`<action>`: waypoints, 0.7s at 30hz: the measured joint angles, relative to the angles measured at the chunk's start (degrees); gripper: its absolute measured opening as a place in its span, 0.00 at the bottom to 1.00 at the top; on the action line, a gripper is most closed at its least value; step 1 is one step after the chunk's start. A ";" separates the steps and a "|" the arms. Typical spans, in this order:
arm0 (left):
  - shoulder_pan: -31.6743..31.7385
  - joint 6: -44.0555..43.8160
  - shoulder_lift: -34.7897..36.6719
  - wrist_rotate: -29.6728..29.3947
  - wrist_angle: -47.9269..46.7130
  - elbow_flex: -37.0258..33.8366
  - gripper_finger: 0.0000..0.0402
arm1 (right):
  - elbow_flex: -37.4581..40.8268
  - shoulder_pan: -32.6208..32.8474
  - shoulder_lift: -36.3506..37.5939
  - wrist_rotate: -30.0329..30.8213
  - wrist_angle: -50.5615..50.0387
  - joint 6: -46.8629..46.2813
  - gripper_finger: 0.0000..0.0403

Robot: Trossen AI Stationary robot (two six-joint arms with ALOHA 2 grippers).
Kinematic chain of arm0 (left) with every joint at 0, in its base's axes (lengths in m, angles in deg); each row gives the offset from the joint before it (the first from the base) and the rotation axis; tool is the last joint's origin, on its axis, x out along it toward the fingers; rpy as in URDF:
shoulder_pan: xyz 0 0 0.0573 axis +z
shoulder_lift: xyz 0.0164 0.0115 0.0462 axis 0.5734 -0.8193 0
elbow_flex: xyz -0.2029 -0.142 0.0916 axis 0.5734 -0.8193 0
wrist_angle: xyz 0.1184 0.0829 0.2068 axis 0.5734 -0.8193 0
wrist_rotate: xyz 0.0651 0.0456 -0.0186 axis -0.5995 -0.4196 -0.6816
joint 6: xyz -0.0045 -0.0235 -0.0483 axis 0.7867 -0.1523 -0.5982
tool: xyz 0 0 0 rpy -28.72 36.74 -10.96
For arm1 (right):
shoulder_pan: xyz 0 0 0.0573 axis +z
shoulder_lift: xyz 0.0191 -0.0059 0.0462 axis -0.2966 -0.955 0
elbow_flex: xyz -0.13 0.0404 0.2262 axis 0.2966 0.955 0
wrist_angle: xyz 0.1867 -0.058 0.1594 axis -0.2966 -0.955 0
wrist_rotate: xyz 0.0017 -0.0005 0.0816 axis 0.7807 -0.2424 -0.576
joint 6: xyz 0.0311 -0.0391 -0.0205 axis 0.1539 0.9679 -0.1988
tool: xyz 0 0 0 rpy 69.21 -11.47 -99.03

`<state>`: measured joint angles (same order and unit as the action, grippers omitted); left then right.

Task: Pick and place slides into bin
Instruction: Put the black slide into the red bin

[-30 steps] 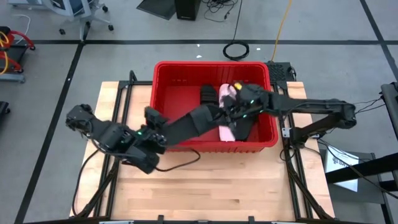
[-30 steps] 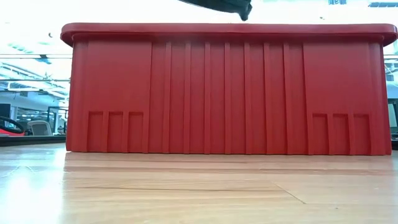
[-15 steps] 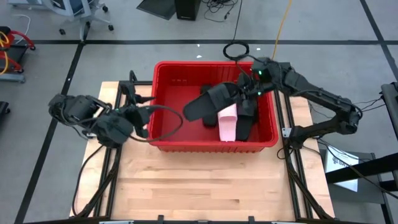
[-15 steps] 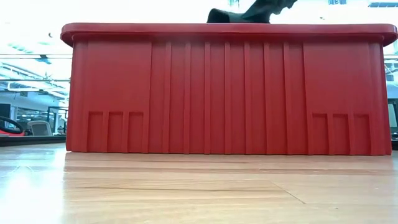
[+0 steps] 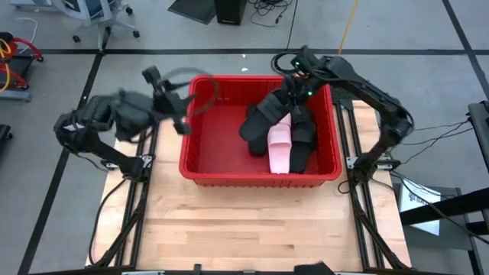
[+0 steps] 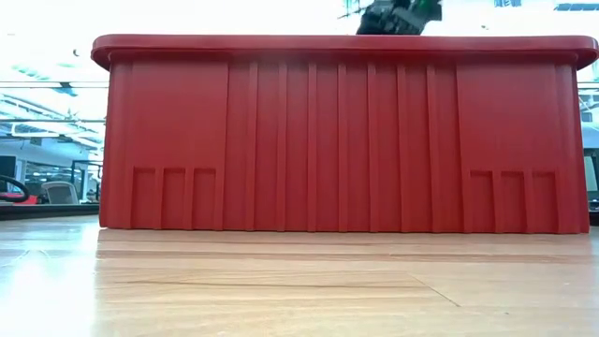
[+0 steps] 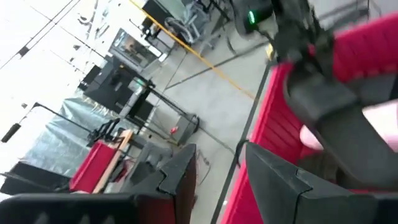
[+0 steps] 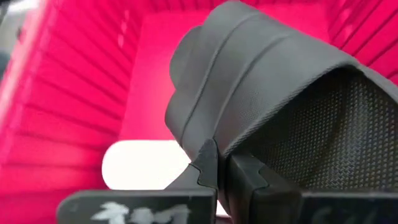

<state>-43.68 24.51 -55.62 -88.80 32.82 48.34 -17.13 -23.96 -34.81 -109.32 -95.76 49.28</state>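
The red bin [image 5: 260, 180] stands on the table's far half and fills the low view [image 6: 346, 140]. My right gripper [image 5: 295, 85] is over the bin's far right part, shut on a black slide [image 5: 261, 124]. It also shows above the rim in the low view [image 6: 393, 14]. A pink slide [image 5: 280, 153] and two other black slides [image 5: 303, 145] lie on the bin's floor. My left gripper [image 5: 180, 114] is open and empty, outside the bin at its far left corner. My right gripper pinches the edge of the black slide's wide ribbed strap [image 8: 211, 142] between its two fingers [image 8: 208, 171]. The fingers come from the far side, slanting down. The slide hangs slanting below them over the bin's inside, with its free end [image 5: 250, 131] toward the bin's middle.
The bin's left rim and wall [image 7: 261, 143] are close beside my left gripper. Bare wooden table [image 5: 244, 229] lies in front of the bin. Beyond the table are the floor, cables and office chairs.
My right gripper has carried the black slide from the bin's near part toward the far edge, and the slide now hangs over the bin's middle. My left arm has drawn out of the bin toward the table's left and far edge.
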 joint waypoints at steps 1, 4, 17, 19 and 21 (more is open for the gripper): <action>1.74 0.77 0.52 2.01 1.35 0.00 0.37 | -1.17 -0.16 -1.60 0.06 -1.63 1.90 0.00; 6.39 2.21 1.77 8.39 3.46 0.00 0.37 | -5.39 -0.52 -5.91 0.16 -7.45 7.35 0.00; 19.30 0.69 1.07 19.17 3.51 0.00 0.37 | -10.46 0.91 -18.60 -4.30 -20.75 24.84 0.00; 20.46 0.68 0.88 23.30 3.93 0.00 0.37 | -10.46 1.17 -19.95 -6.34 -20.64 27.08 0.00; 21.47 0.68 0.84 26.17 4.58 0.00 0.37 | -10.46 1.57 -21.04 -8.32 -20.70 29.51 0.00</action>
<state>-22.20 25.20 -54.78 -62.63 37.41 48.34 -27.59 -22.39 -55.86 -117.64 -116.46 78.79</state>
